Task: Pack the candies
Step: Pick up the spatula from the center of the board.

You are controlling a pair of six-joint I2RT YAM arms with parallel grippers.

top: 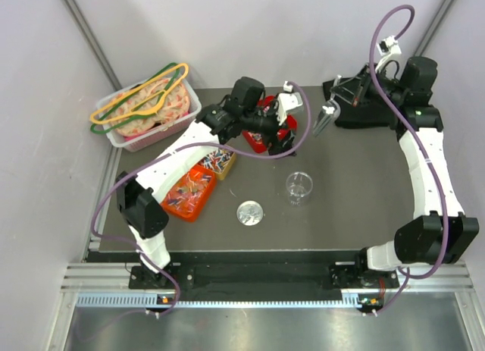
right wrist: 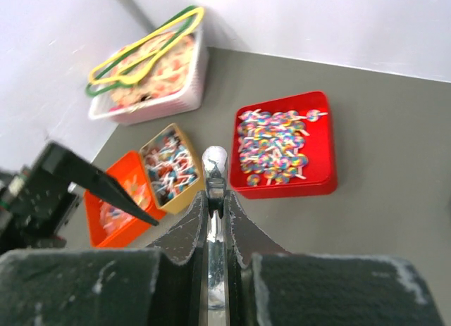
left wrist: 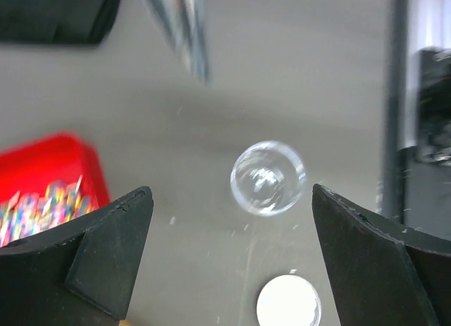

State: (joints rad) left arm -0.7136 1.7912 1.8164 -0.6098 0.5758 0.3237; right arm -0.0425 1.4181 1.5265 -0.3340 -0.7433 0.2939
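Note:
The candies fill three trays: a red tray (right wrist: 285,144) of multicoloured sweets, a yellow tray (right wrist: 169,164) and an orange tray (right wrist: 116,203). In the top view the red tray (top: 263,108) is mostly hidden under my left arm. My left gripper (top: 284,135) is open and empty; in its wrist view the left gripper (left wrist: 231,192) hangs above a clear glass jar (left wrist: 268,178) and its round lid (left wrist: 289,305). My right gripper (right wrist: 215,199) is shut on a shiny metal utensil (right wrist: 214,164) and holds it in the air at the back right (top: 327,116).
A white basket (top: 148,108) of pink-orange items with coloured hangers stands at the back left. The jar (top: 299,187) and lid (top: 250,213) stand mid-table. A black cloth lies at the back right. Walls close in behind.

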